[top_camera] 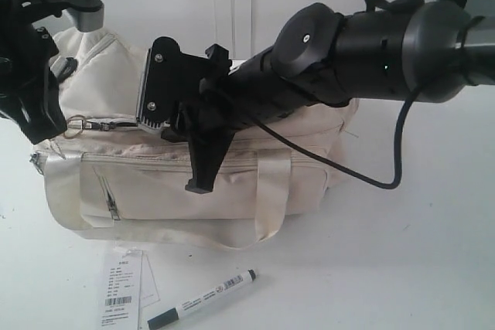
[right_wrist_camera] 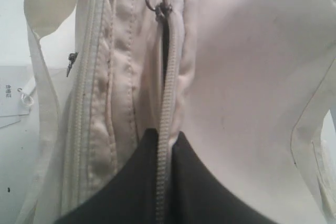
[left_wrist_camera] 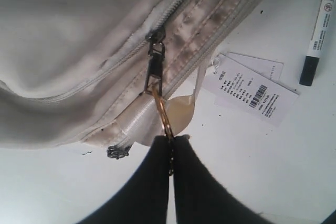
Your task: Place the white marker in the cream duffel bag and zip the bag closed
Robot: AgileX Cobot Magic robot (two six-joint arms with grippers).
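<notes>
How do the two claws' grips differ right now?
The left claw pinches the gold ring on a zipper pull, at the end of the cream duffel bag; the right claw pinches the zipper track itself, nearer the middle. Both are shut; neither holds the white marker.

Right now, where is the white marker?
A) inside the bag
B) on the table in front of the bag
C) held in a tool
B: the white marker lies on the table in front of the cream duffel bag.
</notes>
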